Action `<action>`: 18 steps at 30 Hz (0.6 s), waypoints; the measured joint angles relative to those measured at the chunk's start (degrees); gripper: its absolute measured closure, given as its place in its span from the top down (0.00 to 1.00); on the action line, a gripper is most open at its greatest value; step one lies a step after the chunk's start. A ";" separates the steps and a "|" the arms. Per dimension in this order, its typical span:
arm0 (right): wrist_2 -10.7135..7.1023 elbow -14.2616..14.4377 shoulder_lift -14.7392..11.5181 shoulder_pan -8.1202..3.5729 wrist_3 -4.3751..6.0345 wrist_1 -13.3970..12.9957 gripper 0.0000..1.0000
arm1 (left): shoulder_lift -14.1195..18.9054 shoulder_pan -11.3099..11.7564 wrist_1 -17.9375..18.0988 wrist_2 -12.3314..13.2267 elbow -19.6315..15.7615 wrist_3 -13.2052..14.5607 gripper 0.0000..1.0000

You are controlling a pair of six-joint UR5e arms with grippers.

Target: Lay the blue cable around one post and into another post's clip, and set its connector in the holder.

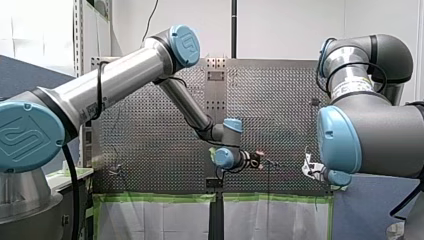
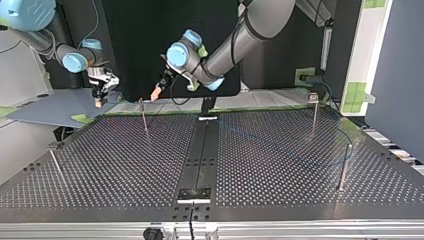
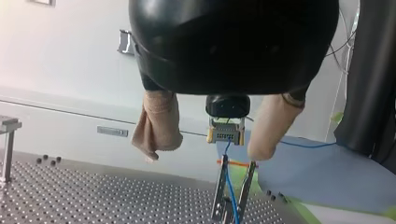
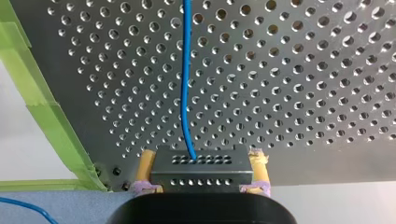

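UR mark on blue joint cap [image 1: 186, 46]. My right pincer [image 4: 201, 162] is clamped on the connector [image 4: 201, 173], with the blue cable [image 4: 186, 84] running ahead over the table [image 4: 317, 70]. Only the left wrist view shows the cable entering the clip post [image 3: 218, 191]. My left pincer [image 3: 205, 151] is apart. Top view: right pincer at the table's 10 o'clock.

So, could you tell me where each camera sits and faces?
Front view: behind, facing over the perforated table; my left arm and my right arm show.
Top view: across the table, facing both arms.
Left wrist view: on my left wrist, facing my right gripper; beige fingers show.
Right wrist view: on my right wrist, along the blue cable; yellow pads show.
Both wrist views share the connector.
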 joint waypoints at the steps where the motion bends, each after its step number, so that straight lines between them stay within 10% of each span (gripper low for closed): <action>1: -0.02 0.00 0.00 -0.01 0.12 -0.01 0.00 | 0.00 -0.07 -0.01 -0.05 -0.01 -0.05 1.00; 18: -0.96 0.00 0.00 -0.09 1.13 0.07 0.00 | 0.02 -0.40 -1.20 -0.47 -0.03 -0.47 1.00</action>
